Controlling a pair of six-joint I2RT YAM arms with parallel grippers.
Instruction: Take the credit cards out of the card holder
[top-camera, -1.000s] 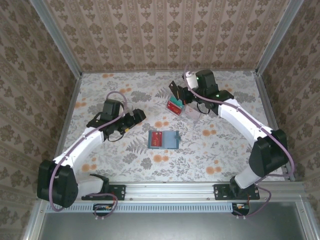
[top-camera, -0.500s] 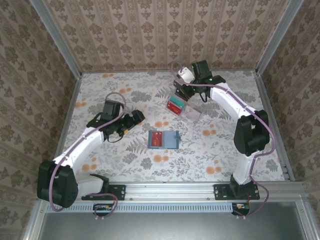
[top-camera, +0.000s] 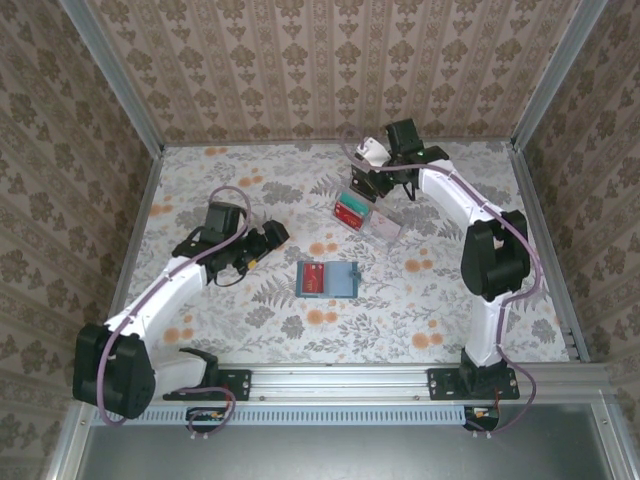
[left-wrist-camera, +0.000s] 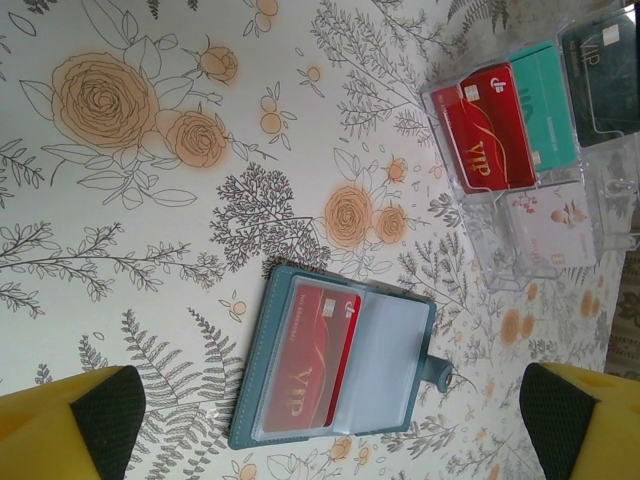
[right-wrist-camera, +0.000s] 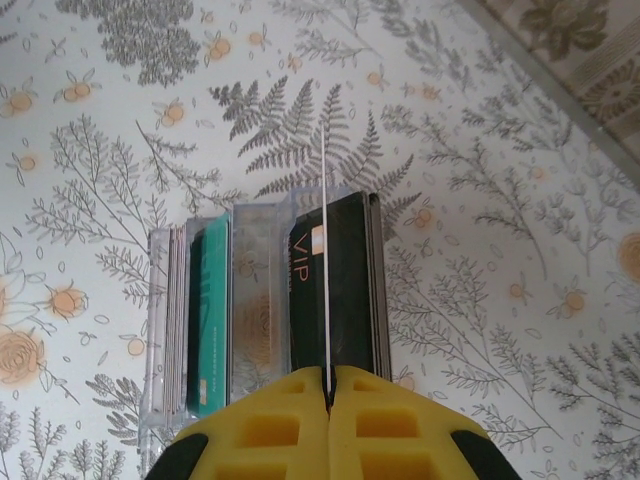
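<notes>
Table (top-camera: 240, 330) has a floral cloth with orange roses and grey ferns. Walls (top-camera: 320, 70) in brown damask paper stand on three sides, and a metal rail (top-camera: 350, 378) runs along the near edge. Counts: two arms, one holder, one clear box, one red card in the holder, four cards seen in the box, one thin card in the right fingers.

Left gripper (top-camera: 268, 238): the left fingers (left-wrist-camera: 95, 420) are wide apart, holding nothing, above the cloth. Holder (left-wrist-camera: 395, 365) lies open and flat ahead of them, between the two pads in the wrist view, touching neither. Red card (left-wrist-camera: 310, 370) sits in the holder's left panel. The right panel shows only pale lining.

Box (top-camera: 385, 228) lies beyond the holder, further ahead of the left fingers and to their right. It holds a second red card (left-wrist-camera: 485, 125), a teal card (left-wrist-camera: 545, 105), a dark card (left-wrist-camera: 600, 55) and a pale card (left-wrist-camera: 555, 215).

Right gripper (right-wrist-camera: 328, 383): the right fingers (right-wrist-camera: 260, 430) are pressed together, clamped on the thin card (right-wrist-camera: 325, 200). It is seen edge-on and its colour cannot be told. It stands upright over the box, in line with the dark card. Whether its far end is inside the box cannot be told. The holder is well apart from the right fingers.
</notes>
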